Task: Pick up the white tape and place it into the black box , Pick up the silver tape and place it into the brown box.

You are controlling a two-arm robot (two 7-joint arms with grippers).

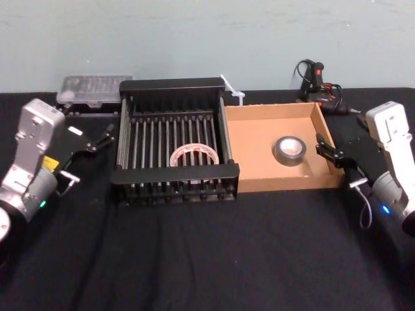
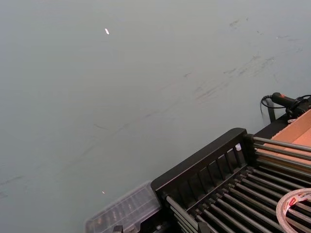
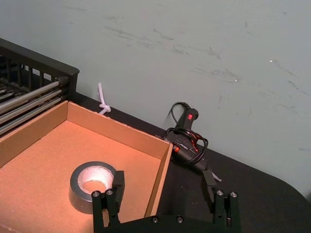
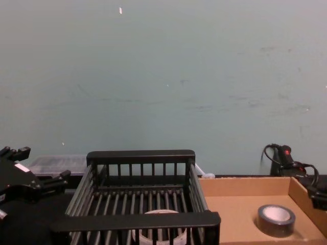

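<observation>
Black table (image 1: 194, 259): white tape (image 1: 193, 148) in black box (image 1: 175, 173), silver tape (image 1: 279, 153) in brown box (image 1: 285, 183), left gripper (image 1: 102, 138) and right gripper (image 1: 327, 148) spread empty; the right, over that box's wall, might snag it.

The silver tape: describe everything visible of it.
The silver tape is a chunky grey-silver roll with a pale inner core. It lies flat, hole up, on the floor of the brown box, toward the right wall but apart from it. Nothing grips it; the open right end effector hangs at that wall.
</observation>
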